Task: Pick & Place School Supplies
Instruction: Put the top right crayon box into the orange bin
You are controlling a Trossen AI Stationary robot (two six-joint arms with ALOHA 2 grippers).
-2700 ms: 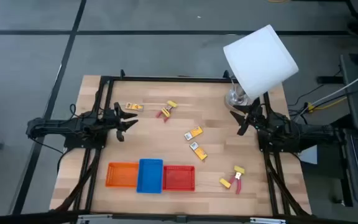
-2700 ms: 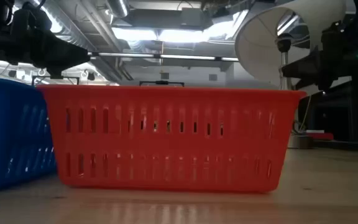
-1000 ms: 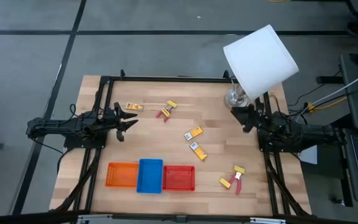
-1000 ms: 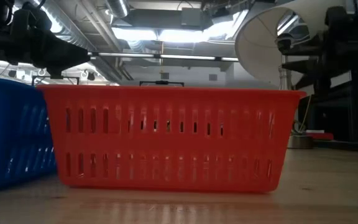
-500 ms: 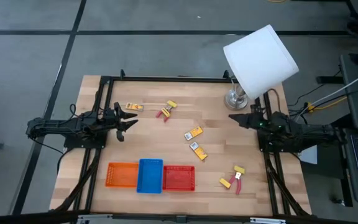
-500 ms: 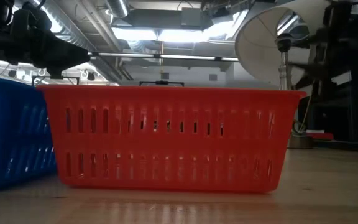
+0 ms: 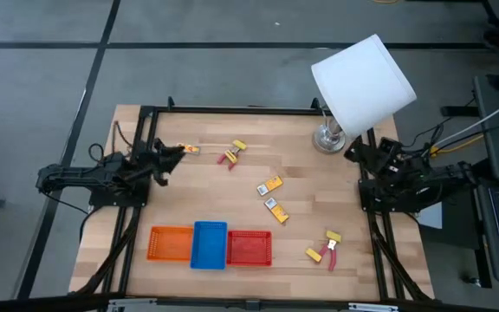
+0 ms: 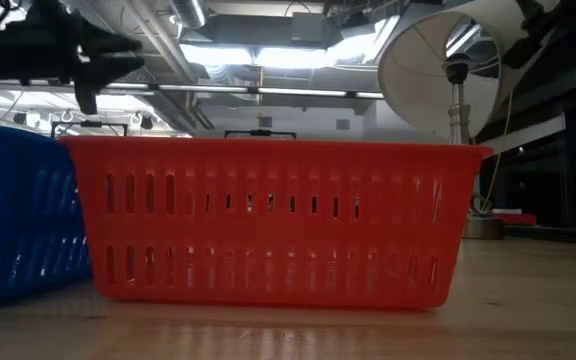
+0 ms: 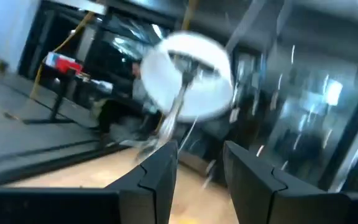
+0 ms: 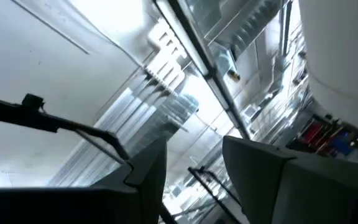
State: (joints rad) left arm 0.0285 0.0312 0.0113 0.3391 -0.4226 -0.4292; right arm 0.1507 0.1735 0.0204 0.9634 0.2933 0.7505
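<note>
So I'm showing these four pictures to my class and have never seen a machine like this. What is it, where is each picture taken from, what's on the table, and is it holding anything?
It is a robot with two dark jointed arms at a pale wooden table. One picture looks straight down, one sits at table height behind the red mesh tray, and two ride on the wrists. The left gripper is by the table's left edge near a small yellow packet; the right gripper is beside the white-shaded lamp. Both show parted fingers and hold nothing. Loose on the table: two more yellow-orange packets, two red-handled scissor-like tools and small yellow blocks. The orange tray, blue tray and red tray stand in a row.
</note>
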